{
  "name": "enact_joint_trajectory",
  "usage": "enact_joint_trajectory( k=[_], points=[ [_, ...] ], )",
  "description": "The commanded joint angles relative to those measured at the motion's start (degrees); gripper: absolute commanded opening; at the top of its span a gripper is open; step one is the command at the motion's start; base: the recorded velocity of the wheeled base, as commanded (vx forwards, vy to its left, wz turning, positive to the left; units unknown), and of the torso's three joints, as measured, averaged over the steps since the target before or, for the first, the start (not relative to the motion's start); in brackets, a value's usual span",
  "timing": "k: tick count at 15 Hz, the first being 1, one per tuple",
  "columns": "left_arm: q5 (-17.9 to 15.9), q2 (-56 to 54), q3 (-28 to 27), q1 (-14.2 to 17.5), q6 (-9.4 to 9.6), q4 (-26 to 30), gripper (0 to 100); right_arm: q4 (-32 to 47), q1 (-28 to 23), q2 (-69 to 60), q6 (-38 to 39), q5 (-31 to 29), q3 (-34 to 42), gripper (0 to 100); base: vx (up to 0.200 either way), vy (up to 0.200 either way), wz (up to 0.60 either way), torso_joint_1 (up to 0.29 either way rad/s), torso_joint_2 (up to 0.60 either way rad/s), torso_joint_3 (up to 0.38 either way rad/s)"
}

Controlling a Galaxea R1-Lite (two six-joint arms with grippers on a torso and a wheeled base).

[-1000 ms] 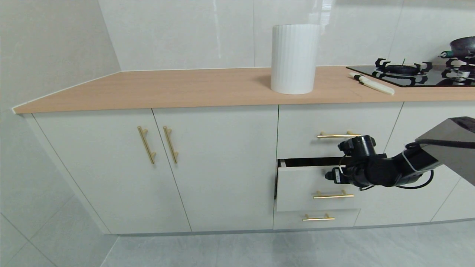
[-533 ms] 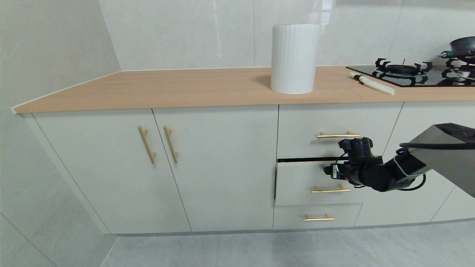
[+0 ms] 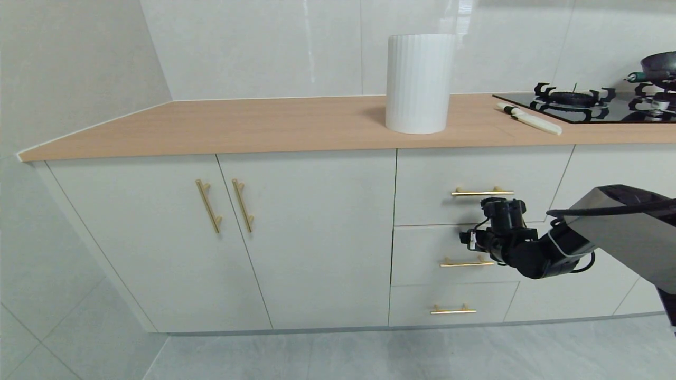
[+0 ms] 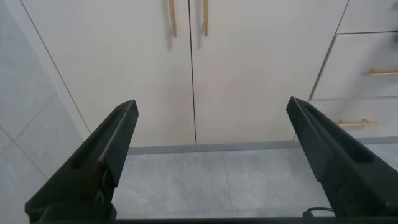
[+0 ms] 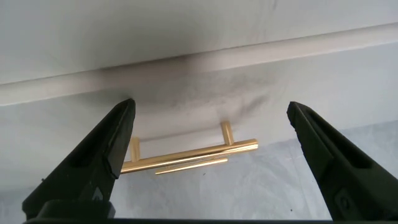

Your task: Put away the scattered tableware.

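Right gripper sits at the front of the middle drawer, its two fingers spread wide and holding nothing. The fingertips are right up against the drawer's pale front panel, though whether they actually press on it cannot be told. Just below the gripper runs the drawer's gold bar handle, which lies between the two fingers in the right wrist view and is not gripped. The middle drawer is shut, flush with the top drawer above the gripper and the bottom drawer below it.

Well above the gripper, on the wooden countertop, a white-handled knife lies flat. It is out in the open beside the near edge of the black gas hob. A tall white ribbed canister stands upright on the same countertop, above the gripper and a little to its left. A dark pan rests on the hob's far burner, up and to the gripper's right.

Left gripper is also spread wide and empty. It faces the two cabinet doors with their paired gold handles, with the grey tiled floor beneath it.
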Motion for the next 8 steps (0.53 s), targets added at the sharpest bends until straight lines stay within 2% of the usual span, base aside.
enact_joint_trajectory(
  k=[1, 8],
  points=[
    [0.0, 0.0, 0.0, 0.0, 0.02, 0.0, 100, 0.0, 0.0, 0.8, 0.5, 0.0, -1.1, 100, 0.000, 0.000, 0.00, 0.000, 0.00, 0.000],
    [0.0, 0.0, 0.0, 0.0, 0.02, 0.0, 100, -0.6, -0.2, 0.5, 1.9, -0.3, -1.7, 100, 0.000, 0.000, 0.00, 0.000, 0.00, 0.000]
  ],
)
